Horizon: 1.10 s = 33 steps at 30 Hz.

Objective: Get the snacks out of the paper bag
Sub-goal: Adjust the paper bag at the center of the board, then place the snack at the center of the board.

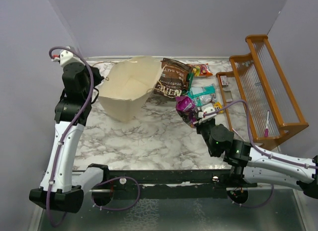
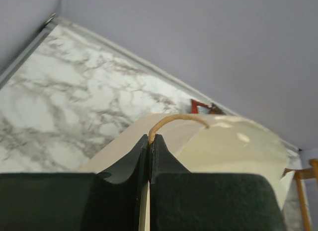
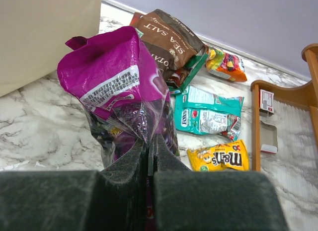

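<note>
Off to the left of the right pincer (image 3: 149, 144) and well apart from it sits the paper bag (image 1: 130, 87), mouth upward. From above I see only cream paper inside. My left pincer (image 2: 149, 141) is pressed together on the bag's tan loop handle (image 2: 179, 119), which arches up out of the fingers, so that arm is tied to the bag.

Beyond the right pincer, slightly right, lies the brown chip bag (image 3: 166, 35), its long axis running away from the fingers. The purple bag (image 3: 119, 87) is what matters: the right pincer pinches its lower edge, and the packet stands up from the fingers, leaning away and to the left. It is clear of the paper bag, hanging over the marble table (image 1: 149, 136).

Right of the fingers the teal packet (image 3: 208, 112) lies flat. The yellow M&M's (image 3: 218, 159) lies just nearer, and the red-orange candy pack (image 3: 227, 63) farthest.

I judge the coming move to be a set-down. The pile lies right of and beyond the fingers, and the right arm is plainly the nearer one. I would lay the purple bag on the bare marble beside the teal packet.
</note>
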### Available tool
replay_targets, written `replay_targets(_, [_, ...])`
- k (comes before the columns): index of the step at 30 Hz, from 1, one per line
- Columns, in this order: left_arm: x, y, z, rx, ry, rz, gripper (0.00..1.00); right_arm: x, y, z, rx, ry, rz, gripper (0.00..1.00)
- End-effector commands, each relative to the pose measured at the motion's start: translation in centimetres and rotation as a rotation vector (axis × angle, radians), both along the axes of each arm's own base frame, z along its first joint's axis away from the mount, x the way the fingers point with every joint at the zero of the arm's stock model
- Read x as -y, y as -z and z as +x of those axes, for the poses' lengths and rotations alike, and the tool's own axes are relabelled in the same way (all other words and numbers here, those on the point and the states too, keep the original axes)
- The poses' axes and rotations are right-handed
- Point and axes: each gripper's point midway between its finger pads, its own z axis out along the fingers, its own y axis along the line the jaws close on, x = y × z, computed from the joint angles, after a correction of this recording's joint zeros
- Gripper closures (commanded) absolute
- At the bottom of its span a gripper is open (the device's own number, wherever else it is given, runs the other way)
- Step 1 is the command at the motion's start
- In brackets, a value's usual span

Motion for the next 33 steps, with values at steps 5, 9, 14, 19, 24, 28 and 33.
replay_targets(5, [-7.5,5.1,-3.6,-0.119,-0.260,0.098,0.98,-0.3,-2.7,0.3,0.045,0.006,0.113,0.99])
replay_targets(9, [-8.6,4.2,-4.4,-0.112,-0.296,0.171,0.95,-0.9,-2.1,0.3,0.032,-0.006,0.100,0.99])
replay_targets(14, [-8.5,3.1,-5.6,-0.084,-0.278,0.197,0.70,-1.7,-1.1,0.6,0.013,-0.014,0.074,0.99])
replay_targets(19, [-7.2,1.3,-7.3,-0.007,-0.200,0.193,0.42,-2.8,0.4,1.1,-0.001,-0.020,0.004,0.99])
replay_targets(24, [-6.6,0.0,-9.5,0.039,-0.163,0.198,0.30,-4.3,2.4,2.2,-0.008,-0.042,-0.139,0.99])
replay_targets(28, [-6.9,-0.4,-11.3,0.050,-0.176,0.207,0.13,-4.4,3.6,3.9,0.002,-0.004,-0.310,0.99])
replay_targets(33, [-7.1,-1.7,-13.3,0.077,-0.182,0.218,0.05,-2.9,4.2,6.7,-0.010,0.093,-0.457,0.99])
